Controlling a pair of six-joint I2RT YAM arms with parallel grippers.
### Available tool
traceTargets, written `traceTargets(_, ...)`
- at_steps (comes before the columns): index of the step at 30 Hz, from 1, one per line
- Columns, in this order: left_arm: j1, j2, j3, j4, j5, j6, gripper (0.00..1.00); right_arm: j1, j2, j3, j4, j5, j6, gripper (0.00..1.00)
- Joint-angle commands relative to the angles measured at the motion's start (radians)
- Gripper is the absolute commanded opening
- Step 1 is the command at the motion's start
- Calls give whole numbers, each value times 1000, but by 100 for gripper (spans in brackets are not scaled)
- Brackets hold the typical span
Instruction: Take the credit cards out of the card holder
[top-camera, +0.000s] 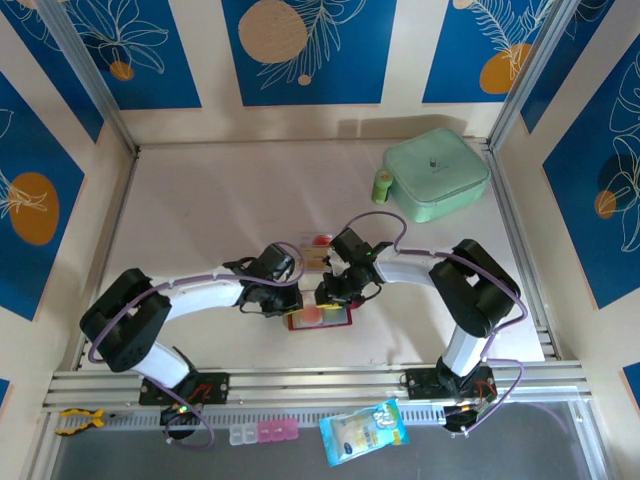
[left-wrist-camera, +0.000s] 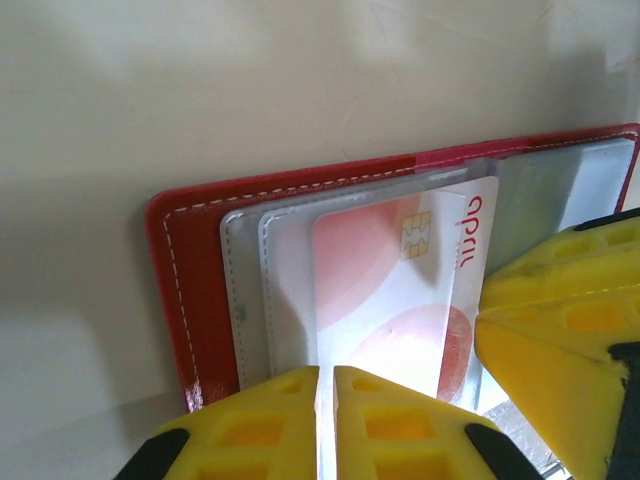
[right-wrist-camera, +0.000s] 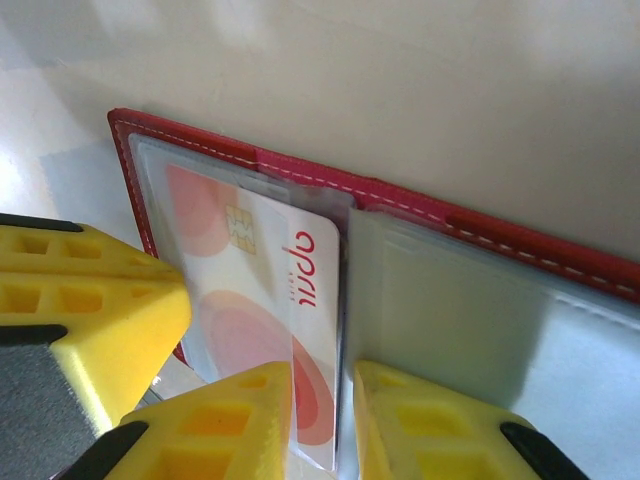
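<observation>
Grippers crowd one open red wallet (left-wrist-camera: 195, 290) on the table (top-camera: 200, 220). The L gripper (left-wrist-camera: 326, 410) has its jaws all but together, w/ a thin bright sliver btwn them, and its tips sit over the nearest end of a whitish card (left-wrist-camera: 385, 290) w/ red-pink circles & a chip. Can't tell whether it pinches the card's edge, the clear pocket film, or nothing. The R gripper (right-wrist-camera: 322, 425), jaws a narrow way apart, straddles the card's long edge and the wallet's middle fold; no clamp on anything is visible. The two tools sit just beside each other.

Risks, as judged:
- A pull w/ film caught btwn the L jaws prob drags the whole wallet along instead of freeing the card.
- A weak pinch on so thin an edge may slip off.
- If the R tips don't pin the wallet, it could slide or fold shut.
- W/ the fingers this close, a sideways move could knock one tool into the other.

Contents: the pocket under the L tips holds the card, which looks partly out of its film. The sleeves ahead of the R gripper look empty. A mint-green case (top-camera: 437, 175) sits well beyond the R gripper, lid closed, contents hidden. A small flat piece (top-camera: 316, 241), maybe another card, lies just beyond both tools.
</observation>
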Motion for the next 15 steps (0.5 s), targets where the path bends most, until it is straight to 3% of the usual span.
traceTargets(1,-5,-27,11,-37,-21,6,12,-4,17,-13,-1,-21,7,24)
traceTargets(10,-6,10,-6,-16,-10,2,1,-5,20,-13,2,-22,8,24)
traceTargets(15,-6,31,-12,-16,-8,8,0,-4,17,-26,38,-52,19,24)
